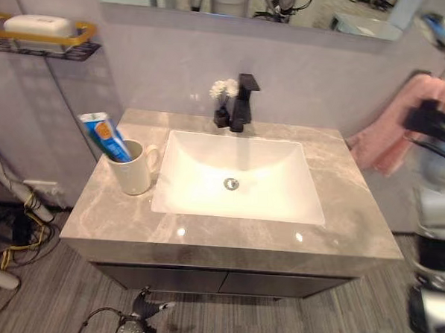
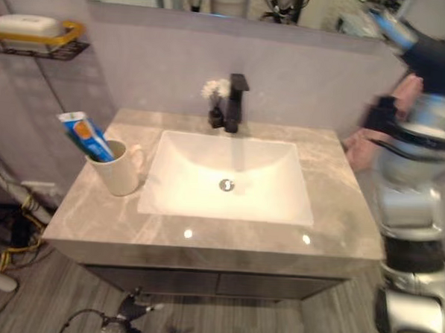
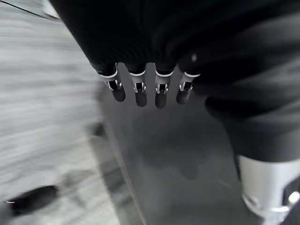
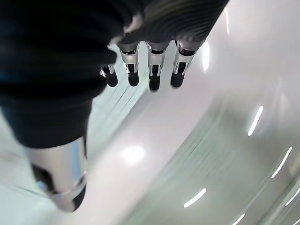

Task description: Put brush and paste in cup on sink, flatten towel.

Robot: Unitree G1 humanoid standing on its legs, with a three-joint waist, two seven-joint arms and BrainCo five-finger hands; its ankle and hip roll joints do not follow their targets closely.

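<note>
Pink towel (image 1: pixel 392 138) half hidden behind right arm

Bright overhead glare on basin (image 1: pixel 236 186); right arm motion-blurred.

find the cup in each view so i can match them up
Left eye view: the cup stands on the counter to the left of the basin, with the paste sticking out of it.
Right eye view: same cup, left of the basin, slightly nearer the picture's left edge.
Left wrist view: not in it.
Right wrist view: not in it.
Shared landmark: the black tap behind the basin, in both eye views.
</note>
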